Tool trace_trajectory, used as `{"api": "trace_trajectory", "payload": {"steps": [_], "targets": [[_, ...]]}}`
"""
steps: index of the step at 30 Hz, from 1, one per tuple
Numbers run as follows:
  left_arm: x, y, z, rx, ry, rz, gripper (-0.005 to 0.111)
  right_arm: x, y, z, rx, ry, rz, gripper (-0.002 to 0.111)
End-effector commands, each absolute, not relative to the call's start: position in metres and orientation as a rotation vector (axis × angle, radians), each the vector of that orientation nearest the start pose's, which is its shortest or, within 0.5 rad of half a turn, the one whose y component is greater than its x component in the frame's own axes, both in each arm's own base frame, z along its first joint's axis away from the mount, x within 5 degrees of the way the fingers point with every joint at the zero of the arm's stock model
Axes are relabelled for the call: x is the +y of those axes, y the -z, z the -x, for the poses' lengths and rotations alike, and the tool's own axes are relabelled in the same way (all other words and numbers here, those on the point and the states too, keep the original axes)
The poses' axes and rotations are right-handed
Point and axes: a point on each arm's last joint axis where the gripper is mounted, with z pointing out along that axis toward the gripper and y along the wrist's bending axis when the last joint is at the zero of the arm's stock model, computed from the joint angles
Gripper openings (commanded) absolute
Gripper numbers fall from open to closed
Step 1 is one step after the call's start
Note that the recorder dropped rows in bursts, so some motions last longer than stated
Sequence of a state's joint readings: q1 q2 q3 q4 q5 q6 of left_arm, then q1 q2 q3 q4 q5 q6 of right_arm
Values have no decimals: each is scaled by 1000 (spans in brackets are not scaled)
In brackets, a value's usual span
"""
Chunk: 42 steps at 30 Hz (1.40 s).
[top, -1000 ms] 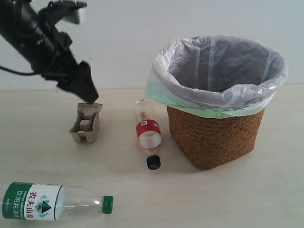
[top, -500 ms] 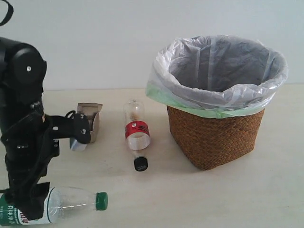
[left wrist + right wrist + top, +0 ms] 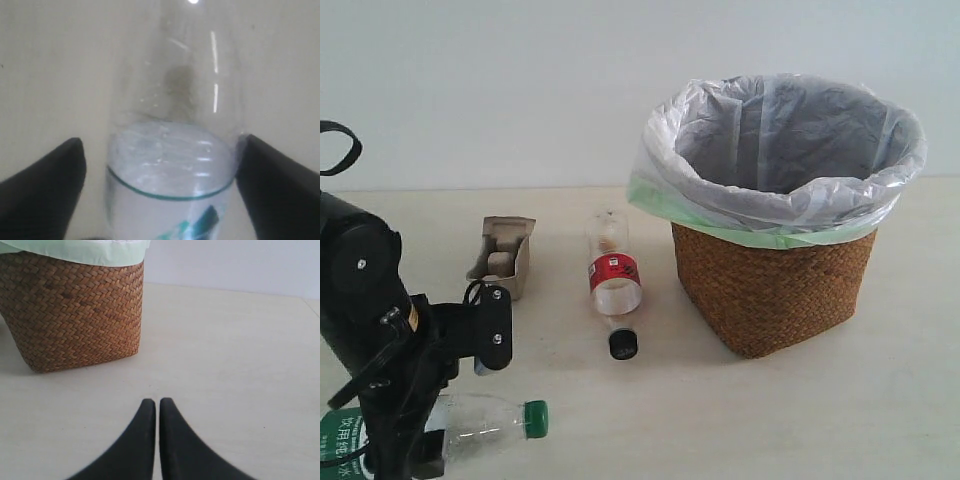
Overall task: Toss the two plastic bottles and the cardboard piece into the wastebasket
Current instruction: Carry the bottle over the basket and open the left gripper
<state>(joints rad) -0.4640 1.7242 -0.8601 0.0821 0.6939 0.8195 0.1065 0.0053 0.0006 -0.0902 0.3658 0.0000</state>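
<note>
The green-cap bottle (image 3: 492, 424) lies on its side at the table's front left, its middle hidden under my left arm (image 3: 380, 340). My left gripper (image 3: 161, 142) is open and straddles this bottle's (image 3: 172, 165) clear body; one finger touches it and the other stands apart. The red-label bottle (image 3: 614, 278) lies with its black cap toward the front. The cardboard piece (image 3: 503, 256) sits behind my left arm. The wastebasket (image 3: 770, 285) stands at the right. My right gripper (image 3: 159, 401) is shut and empty above bare table near the wastebasket (image 3: 75, 310).
A pale wall runs behind the table. The plastic bag liner (image 3: 790, 215) folds out over the basket's rim. The right arm does not show in the exterior view.
My left arm has swung from the cardboard piece down to the front left and now covers the green-cap bottle's middle. The red-label bottle has shifted slightly.
</note>
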Motion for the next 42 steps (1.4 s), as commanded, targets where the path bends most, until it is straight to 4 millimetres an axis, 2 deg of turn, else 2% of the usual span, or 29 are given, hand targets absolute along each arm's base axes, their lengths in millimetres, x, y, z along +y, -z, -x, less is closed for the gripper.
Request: {"api": "trace_trajectory", "payload": {"steps": [1, 4, 5, 9, 11, 14, 17, 21, 24, 27, 30, 36, 39, 42], "targets": [[-125, -143, -257, 2452, -113, -1673, 44, 2, -181, -53, 1837, 18, 149, 0], [-123, -143, -258, 2450, -148, -1702, 9, 2, -181, -53, 1837, 18, 149, 0], [-121, -144, -258, 2446, -169, -1732, 4, 2, -181, -53, 1837, 18, 149, 0], [-116, -156, -260, 2417, -274, -1819, 4, 2, -181, -53, 1837, 18, 149, 0], [-115, -171, -264, 2386, -323, -1820, 4, 2, -181, -53, 1837, 18, 149, 0], [-112, -207, -271, 2298, -433, -1789, 4, 2, -181, -53, 1837, 18, 149, 0], [-102, -251, -279, 2227, -661, -1656, 4, 2, -181, -53, 1837, 18, 149, 0], [-82, -309, -289, 2137, -1028, -1376, 4, 2, -181, -53, 1837, 18, 149, 0], [-72, -339, -295, 2067, -1185, -1085, 4, 2, -181, -53, 1837, 18, 149, 0], [-60, -358, -298, 1988, -1335, -777, 4, 2, -181, -53, 1837, 18, 149, 0], [-50, -369, -297, 1922, -1430, -571, 4, 2, -181, -53, 1837, 18, 149, 0], [-37, -363, -298, 2012, -1395, -496, 4, 2, -181, -53, 1837, 18, 149, 0], [-38, -353, -301, 2095, -1229, -497, 4, 2, -181, -53, 1837, 18, 149, 0], [-56, -335, -305, 2178, -906, -574, 4, 2, -181, -53, 1837, 18, 149, 0]]}}
